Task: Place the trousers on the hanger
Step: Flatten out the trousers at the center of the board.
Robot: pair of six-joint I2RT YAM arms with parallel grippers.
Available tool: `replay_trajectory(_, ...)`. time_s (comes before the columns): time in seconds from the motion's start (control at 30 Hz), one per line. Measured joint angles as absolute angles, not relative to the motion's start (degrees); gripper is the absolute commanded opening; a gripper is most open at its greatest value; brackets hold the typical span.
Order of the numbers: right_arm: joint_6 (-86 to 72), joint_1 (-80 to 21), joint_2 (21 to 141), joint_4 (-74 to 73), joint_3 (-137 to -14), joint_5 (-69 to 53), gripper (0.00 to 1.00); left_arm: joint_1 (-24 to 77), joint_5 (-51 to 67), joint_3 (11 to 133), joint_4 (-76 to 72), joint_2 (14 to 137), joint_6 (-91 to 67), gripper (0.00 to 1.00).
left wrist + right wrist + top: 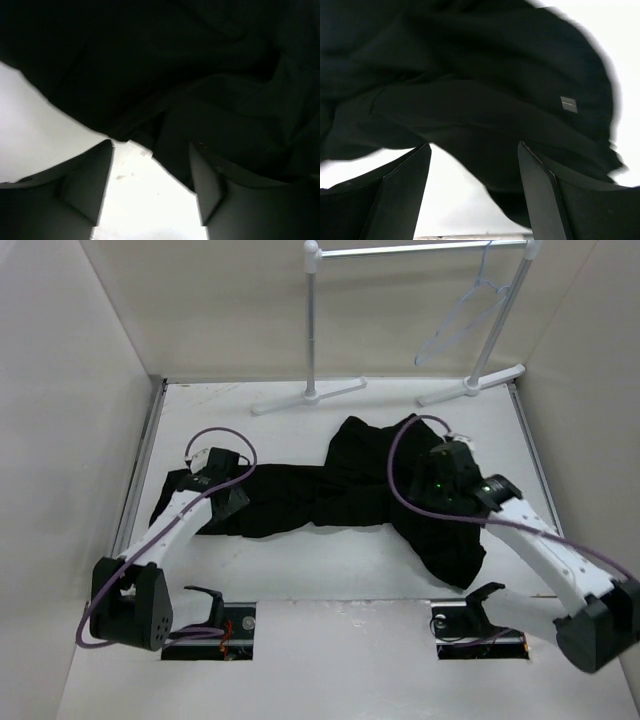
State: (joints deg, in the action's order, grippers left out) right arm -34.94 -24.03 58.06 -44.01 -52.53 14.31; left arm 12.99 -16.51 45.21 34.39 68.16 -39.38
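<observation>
The black trousers [330,490] lie crumpled across the middle of the white table, one leg reaching left and one toward the front right. My left gripper [232,498] is low over the left leg. In the left wrist view it [150,150] is open, and the edge of the trousers [170,100] lies between the fingers [85,185]. My right gripper [440,495] is well above the right part. In the right wrist view it [472,150] is open, with a fold of the trousers [485,90] below the fingers [540,195]. The pale hanger [462,318] hangs from the rack at the back right.
A white garment rack [314,330] stands at the back, its feet [305,398] on the table just behind the trousers. White walls [60,420] close in the left, right and back sides. A small grey label [568,104] shows on the fabric.
</observation>
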Motion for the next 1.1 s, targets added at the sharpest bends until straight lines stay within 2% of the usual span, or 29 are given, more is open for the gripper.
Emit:
replay_trajectory(0.1,-34.1,-28.0,67.4,-37.8,-52.9,13.0,0.75,12.2,-16.6,43.8,29.9,71.8,-39.7,0.29)
replay_trajectory(0.13,-33.9,-28.4,70.1,-36.3,-53.3,13.0,0.74,11.6,-16.6,43.1,28.8,72.7,-39.9,0.25)
replay_trajectory(0.2,-33.5,-28.5,75.5,-33.8,-54.0,13.1,0.46,9.8,-16.6,41.3,26.9,74.1,-39.9,0.17)
replay_trajectory(0.27,-33.2,-28.7,79.5,-32.2,-54.1,12.8,0.15,7.4,-16.6,39.2,25.3,74.3,-39.9,0.13)
replay_trajectory(0.3,-33.4,-29.0,80.9,-32.1,-54.0,12.8,0.09,6.1,-16.5,38.3,24.9,74.3,-39.9,0.11)
replay_trajectory(0.43,-35.9,-35.2,77.6,-32.2,-49.3,11.6,0.03,-1.5,-15.5,34.3,24.1,71.3,-39.9,0.08)
replay_trajectory(0.53,-39.9,-44.8,69.4,-34.6,-45.4,8.1,0.04,-6.3,-15.5,33.0,25.6,65.9,-40.1,0.08)
replay_trajectory(0.57,-41.6,-47.9,67.0,-35.4,-44.4,6.7,0.10,-7.1,-15.5,33.0,26.1,64.0,-40.2,0.10)
replay_trajectory(0.63,-45.1,-54.2,63.3,-36.8,-42.9,4.0,0.35,-7.1,-15.5,33.7,27.6,60.9,-40.4,0.20)
replay_trajectory(0.67,-46.6,-56.8,62.3,-37.7,-42.3,3.0,0.49,-6.5,-15.6,34.7,28.9,59.9,-40.4,0.28)
replay_trajectory(0.73,-48.5,-59.6,61.6,-40.2,-42.2,1.8,0.64,-4.0,-15.9,38.5,31.2,59.4,-39.9,0.45)
replay_trajectory(0.77,-49.0,-59.7,61.3,-41.5,-42.2,1.7,0.67,-1.8,-16.4,41.2,31.9,59.7,-39.7,0.53)
replay_trajectory(0.83,-49.1,-56.9,59.5,-44.6,-43.0,2.3,0.70,4.1,-17.5,48.4,32.6,62.2,-39.2,0.60)
replay_trajectory(0.87,-49.0,-54.5,58.2,-46.0,-43.8,2.8,0.69,7.6,-18.0,52.8,32.6,64.7,-38.8,0.63)
replay_trajectory(0.9,-48.7,-51.0,56.5,-46.8,-45.0,3.5,0.63,10.8,-18.3,56.9,32.3,67.6,-38.3,0.65)
replay_trajectory(1.0,-46.8,-38.3,52.2,-45.5,-48.9,4.2,0.15,20.0,-18.2,70.4,28.9,80.5,-36.2,0.71)
replay_trajectory(1.03,-46.3,-33.3,51.3,-44.0,-49.7,4.4,0.11,22.2,-17.8,74.8,27.5,85.6,-35.3,0.71)
replay_trajectory(1.1,-45.5,-24.9,51.0,-41.0,-50.1,4.4,0.10,25.1,-15.4,82.8,25.3,95.8,-33.7,0.72)
